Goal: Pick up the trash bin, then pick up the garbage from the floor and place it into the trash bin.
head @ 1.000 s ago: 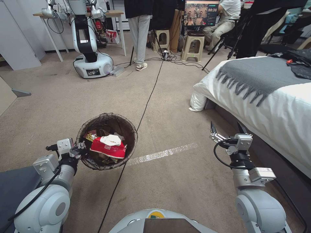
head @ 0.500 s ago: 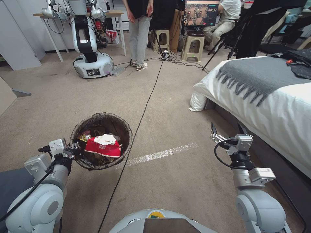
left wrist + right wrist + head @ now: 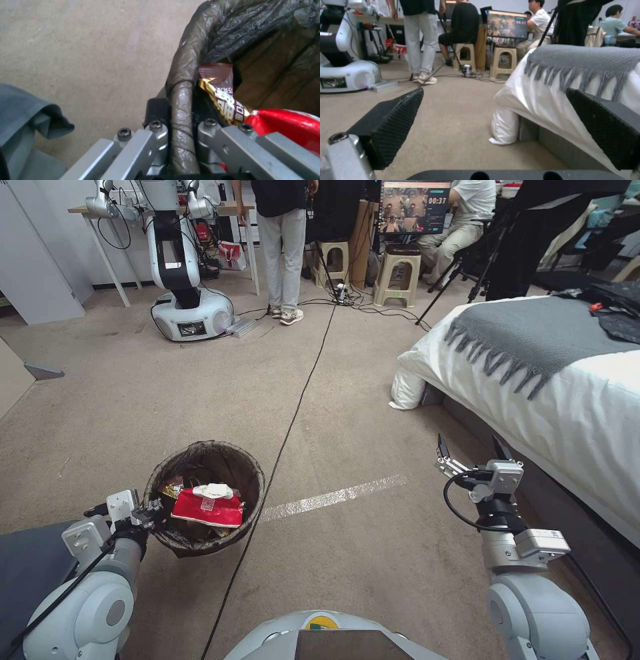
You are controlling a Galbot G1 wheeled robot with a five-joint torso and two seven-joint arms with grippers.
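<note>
The trash bin, lined with a dark crinkled bag, hangs low at the left, over the carpet. My left gripper is shut on its left rim; the wrist view shows the bag-covered rim pinched between the jaws. Inside lies garbage: a red packet with white tissue on top, and a brown-gold snack wrapper beside the red packet. My right gripper hovers open and empty next to the bed, its black pads spread wide.
A white bed with a grey fringed blanket stands at the right. A black cable crosses the carpet, over a tape strip. Another robot, stools, a table and people stand at the back. A dark sheet lies at my left.
My left arm has drawn the bin down and nearer to me, slightly leftward. The right gripper has barely moved and stays open.
</note>
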